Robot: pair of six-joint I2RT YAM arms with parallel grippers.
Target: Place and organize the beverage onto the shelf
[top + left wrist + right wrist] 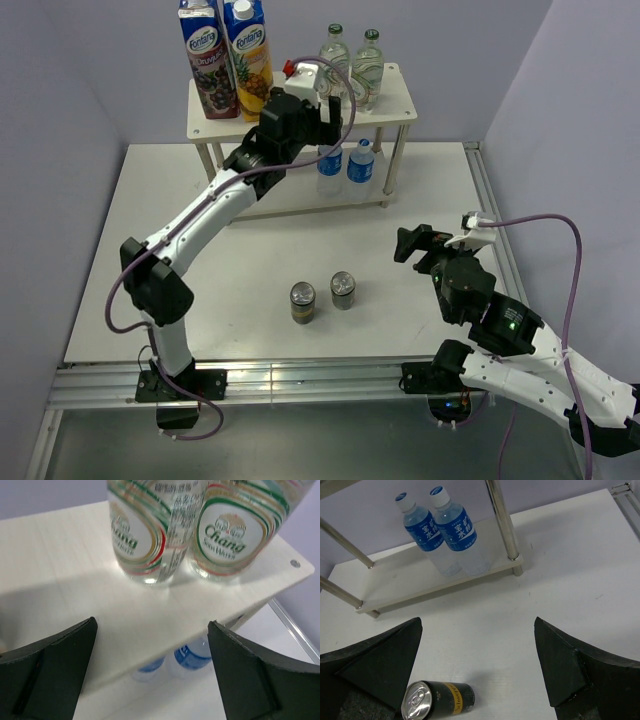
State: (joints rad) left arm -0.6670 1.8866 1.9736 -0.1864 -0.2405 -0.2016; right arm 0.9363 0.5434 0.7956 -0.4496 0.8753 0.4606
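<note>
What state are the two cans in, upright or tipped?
Both upright: the left can and right can stand on the table, silver tops up.

Shelf (395,100) at far side of bench (250,260). On top tier: juice cartons (215,70) at left, soda-water bottles (368,70) side by side at right. On lower tier, toward right end: water bottles (360,165), side by side. Before shelf, mid-bench: cans (303,302) upright, side by side, apart. Left gripper (152,625) over top tier, just before soda-water bottles. Right gripper (477,622) above bench, right of cans.

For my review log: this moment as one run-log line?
left gripper open by green-capped bottles on shelf top | right gripper open near cans on table | water bottles on lower tier
</note>
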